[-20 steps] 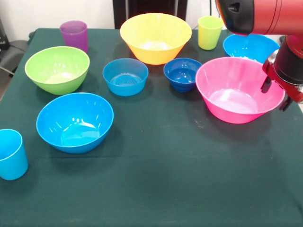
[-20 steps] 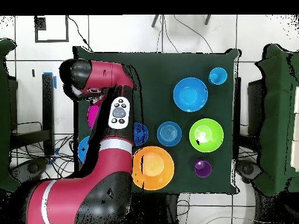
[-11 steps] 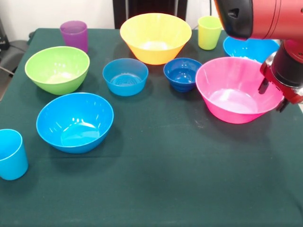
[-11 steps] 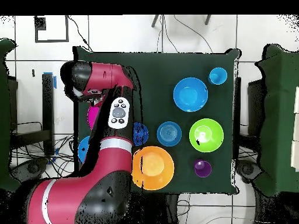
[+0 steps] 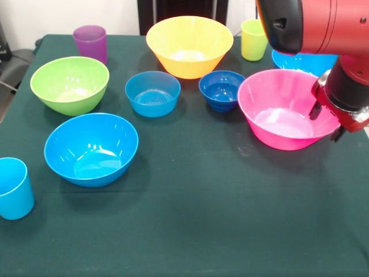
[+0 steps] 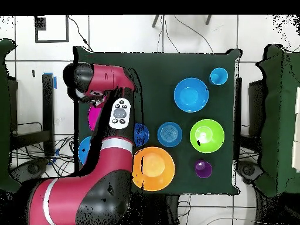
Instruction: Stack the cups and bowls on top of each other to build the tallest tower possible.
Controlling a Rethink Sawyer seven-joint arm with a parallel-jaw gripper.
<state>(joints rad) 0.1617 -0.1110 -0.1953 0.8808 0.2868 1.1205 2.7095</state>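
Observation:
My gripper (image 5: 326,122) hangs open over the right rim of the big pink bowl (image 5: 277,121), one finger inside the bowl and one outside. The arm hides the gripper in the overhead view, where only a sliver of the pink bowl (image 6: 92,117) shows. The big orange bowl (image 5: 189,43) stands at the back. In front of it are the small dark-blue bowl (image 5: 222,89) and the small light-blue bowl (image 5: 152,92). The green bowl (image 5: 69,83) and a medium blue bowl (image 5: 91,147) are on the left. Each cup and bowl stands alone on the cloth.
A second medium blue bowl (image 5: 300,59) lies behind the pink one, partly hidden by the arm. The purple cup (image 5: 90,42) and yellow-green cup (image 5: 252,39) stand at the back. The light-blue cup (image 5: 12,187) is at the front left edge.
The gripper has shifted a little to the left along the pink bowl's right rim. Its fingers stay the same distance apart. The other bowls and cups have not moved.

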